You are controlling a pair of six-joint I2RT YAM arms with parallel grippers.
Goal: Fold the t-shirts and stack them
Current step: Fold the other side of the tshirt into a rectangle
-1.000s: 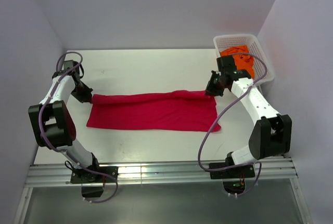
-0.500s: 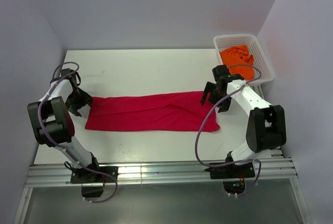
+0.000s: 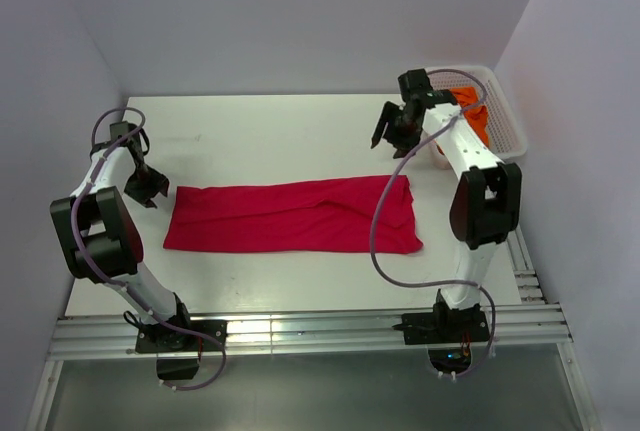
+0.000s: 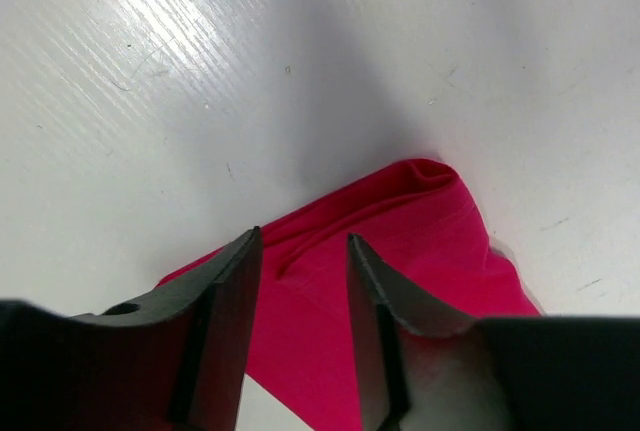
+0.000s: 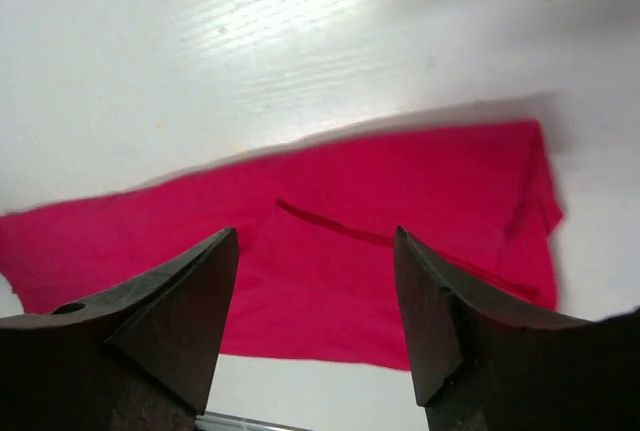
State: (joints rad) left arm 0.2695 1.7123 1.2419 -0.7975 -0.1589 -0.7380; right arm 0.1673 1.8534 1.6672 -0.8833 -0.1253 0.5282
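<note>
The crimson t-shirt [image 3: 290, 214] lies flat as a long folded band across the middle of the table. My left gripper [image 3: 148, 189] hovers just off its left end, open and empty; in the left wrist view the gripper [image 4: 303, 239] hangs over the shirt's corner [image 4: 420, 241]. My right gripper [image 3: 388, 137] is raised behind the shirt's right end, near the basket, open and empty; the right wrist view looks between the spread gripper [image 5: 316, 234] down on the red cloth [image 5: 400, 181]. The orange t-shirt [image 3: 478, 123] lies crumpled in the basket, partly hidden by my right arm.
A white mesh basket [image 3: 508, 116] stands at the table's back right corner. Walls close in on the left, back and right. A metal rail [image 3: 300, 331] runs along the near edge by the arm bases.
Both grippers have opened and let go of the red shirt's ends. The right arm lifted and swung back toward the basket; the left drew slightly away. The shirt settled flat.
</note>
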